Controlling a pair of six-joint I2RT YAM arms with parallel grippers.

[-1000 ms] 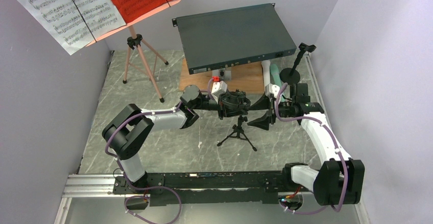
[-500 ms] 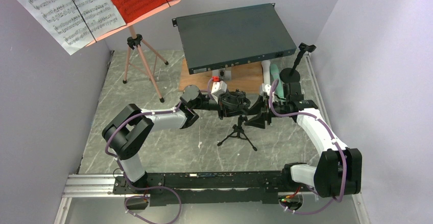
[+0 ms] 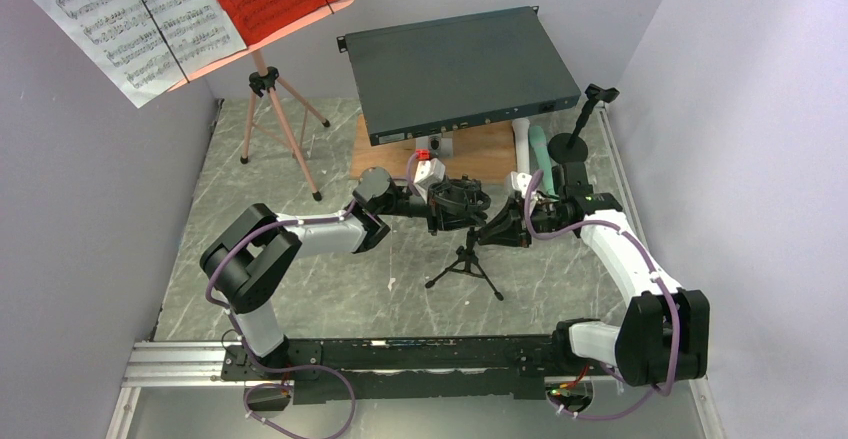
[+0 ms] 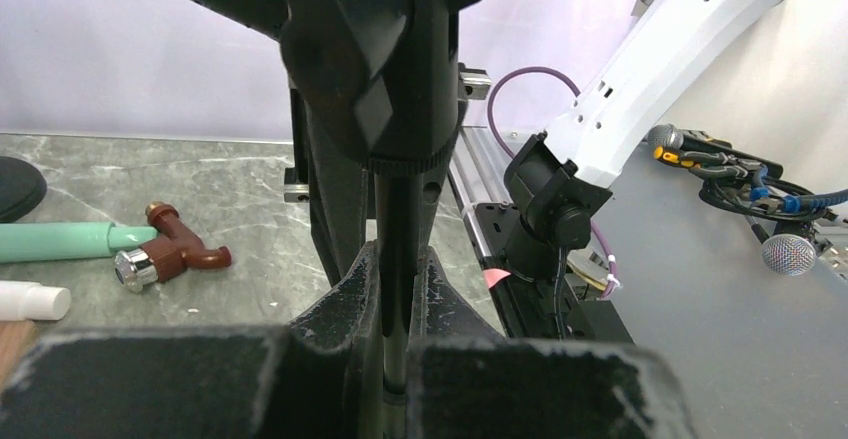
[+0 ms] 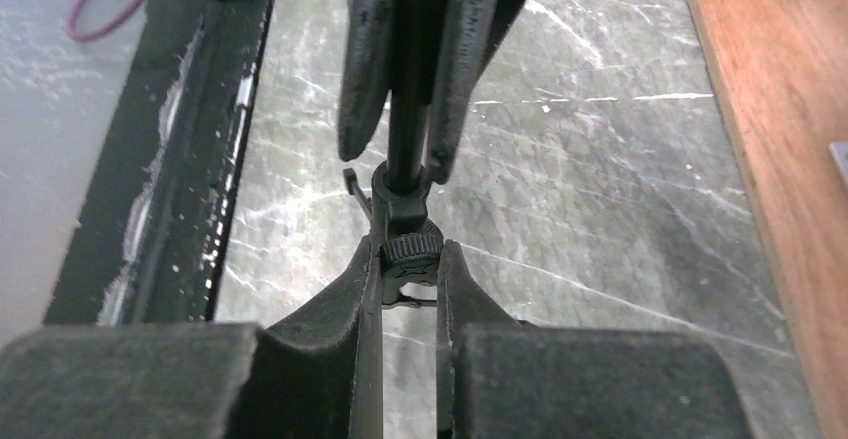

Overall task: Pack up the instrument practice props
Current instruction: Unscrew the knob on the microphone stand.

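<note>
Pinching the slim black tripod (image 3: 466,257) are left end effector (image 4: 398,289) and right end effector (image 5: 410,259).

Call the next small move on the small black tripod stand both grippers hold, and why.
Probably twist the right gripper to loosen the black knurled knob it pinches: the left gripper clamps the thin black post, steadying it.
</note>
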